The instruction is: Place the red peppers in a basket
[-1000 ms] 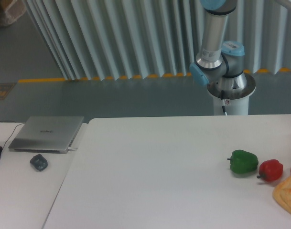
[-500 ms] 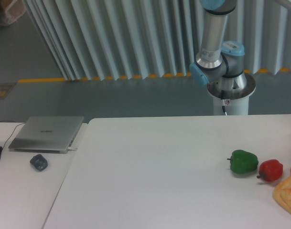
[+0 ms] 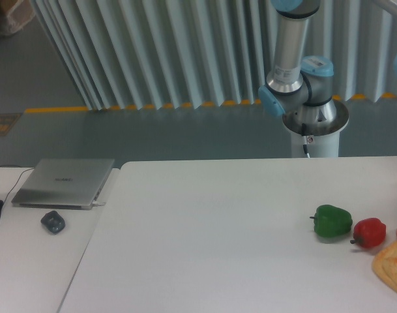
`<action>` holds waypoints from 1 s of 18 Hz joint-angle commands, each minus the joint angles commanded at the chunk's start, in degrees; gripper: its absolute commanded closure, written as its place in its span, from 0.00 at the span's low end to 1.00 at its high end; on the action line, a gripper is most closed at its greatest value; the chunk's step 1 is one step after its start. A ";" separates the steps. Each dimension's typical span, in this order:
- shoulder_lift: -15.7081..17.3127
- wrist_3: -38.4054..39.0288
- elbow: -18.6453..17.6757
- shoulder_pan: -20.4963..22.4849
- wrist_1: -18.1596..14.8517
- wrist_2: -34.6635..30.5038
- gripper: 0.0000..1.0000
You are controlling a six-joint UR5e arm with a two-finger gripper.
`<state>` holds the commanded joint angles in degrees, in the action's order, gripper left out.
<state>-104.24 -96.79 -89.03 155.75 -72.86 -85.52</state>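
I see the red pepper [image 3: 369,233] untouched near the table [image 3: 218,215]'s right edge, just beside the green pepper [image 3: 332,220]; the tan thing at the corner is probably bread. My gripper is out of frame, its state unknown. Next: descend, grasp.

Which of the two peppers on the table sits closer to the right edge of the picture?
The red pepper. It lies just right of the slightly larger green pepper.
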 joint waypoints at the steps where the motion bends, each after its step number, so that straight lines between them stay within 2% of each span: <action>1: 0.00 2.11 0.00 -1.14 0.09 0.00 0.00; 3: -0.26 7.99 0.09 -2.72 0.79 0.17 0.00; 6: -0.79 17.14 0.70 -4.57 3.85 1.93 0.00; 7: -1.23 18.12 0.70 -4.66 4.82 2.19 0.00; 13: -1.76 20.59 0.79 -5.98 4.92 2.02 0.00; 16: -4.39 21.46 -1.83 -9.05 5.18 0.97 0.00; 18: -5.89 26.20 -2.11 -10.90 5.01 -2.01 0.00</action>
<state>-110.12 -70.59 -91.14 144.85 -67.85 -87.52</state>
